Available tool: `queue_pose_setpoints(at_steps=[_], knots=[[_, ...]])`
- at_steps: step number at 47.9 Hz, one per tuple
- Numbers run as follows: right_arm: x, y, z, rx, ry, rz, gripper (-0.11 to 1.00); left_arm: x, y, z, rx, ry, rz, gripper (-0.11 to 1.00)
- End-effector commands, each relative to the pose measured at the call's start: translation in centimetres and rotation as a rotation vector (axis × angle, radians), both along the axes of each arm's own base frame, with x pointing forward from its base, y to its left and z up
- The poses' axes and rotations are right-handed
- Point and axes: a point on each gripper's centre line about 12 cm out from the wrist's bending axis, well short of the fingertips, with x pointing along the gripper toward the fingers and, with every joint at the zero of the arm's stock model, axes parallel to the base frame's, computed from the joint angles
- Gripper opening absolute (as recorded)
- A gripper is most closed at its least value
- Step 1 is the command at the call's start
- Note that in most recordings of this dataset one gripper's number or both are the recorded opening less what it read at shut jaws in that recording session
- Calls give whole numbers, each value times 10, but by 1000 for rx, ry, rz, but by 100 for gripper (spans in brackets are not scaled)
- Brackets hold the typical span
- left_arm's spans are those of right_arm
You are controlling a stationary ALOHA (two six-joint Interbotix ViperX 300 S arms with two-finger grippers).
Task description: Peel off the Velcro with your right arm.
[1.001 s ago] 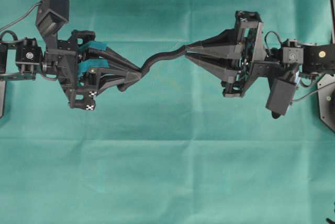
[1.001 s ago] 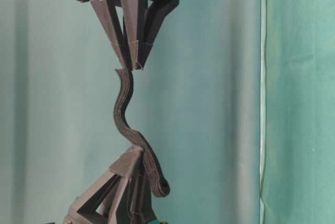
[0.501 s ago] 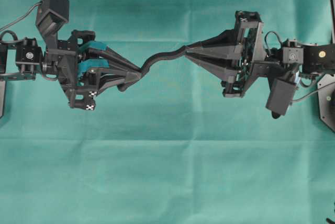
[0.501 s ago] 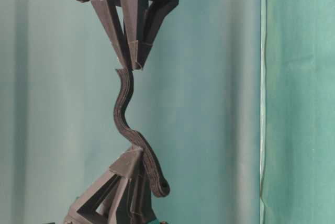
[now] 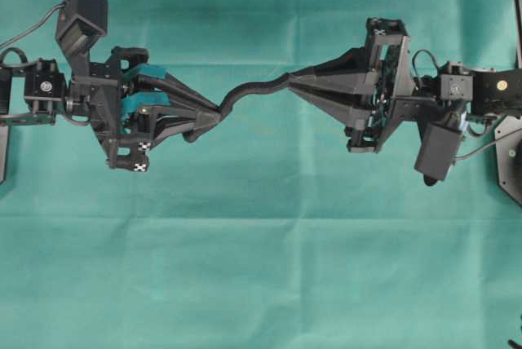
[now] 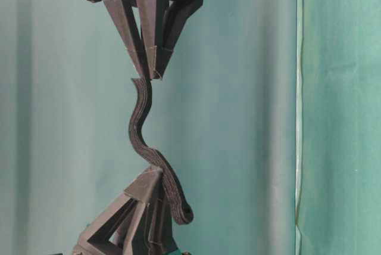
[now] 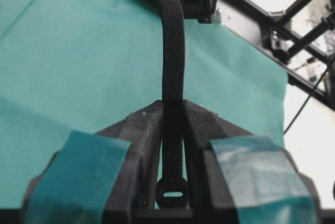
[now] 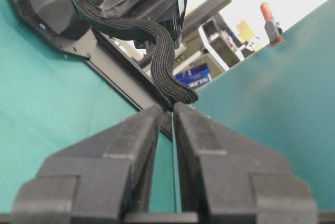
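1. To the left of the Velcro, the left claw is clamped on the strip's near end. In the left wrist view the band runs between its teal-taped fingers, and the looped knob sits just inside them.
2. The Velcro hangs in the air above the green-covered desk, stretched in a loose S between the two claws and touching nothing else.
3. To the right of the Velcro, the right claw is pinched nearly shut on the strip's far tip, its all-black fingers almost meeting.
4. Nothing has changed over the last second: both claws and the strip's curve look the same as before.
5. Judged from that stillness and the remaining slack, the peel is paused. The right arm needs to draw away from the Velcro's held end for separation to go on.
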Motion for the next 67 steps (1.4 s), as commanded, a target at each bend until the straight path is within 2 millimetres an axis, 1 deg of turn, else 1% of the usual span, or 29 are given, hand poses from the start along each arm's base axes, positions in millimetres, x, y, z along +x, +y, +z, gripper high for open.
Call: queue_pose_setpoints(at_steps=[1,20,28,67], knots=[[1,3,7,-2,-26,11,-6,2,2,13,0,-43,6,10],[1,3,6,-2,-23,11,-6,2,2,12,0,-41,6,10],[1,3,6,-2,-23,11,-10,2,2,12,0,-41,6,10],[4,7,3,-1,-14,23,-10,2,2,12,1,-40,5,10]])
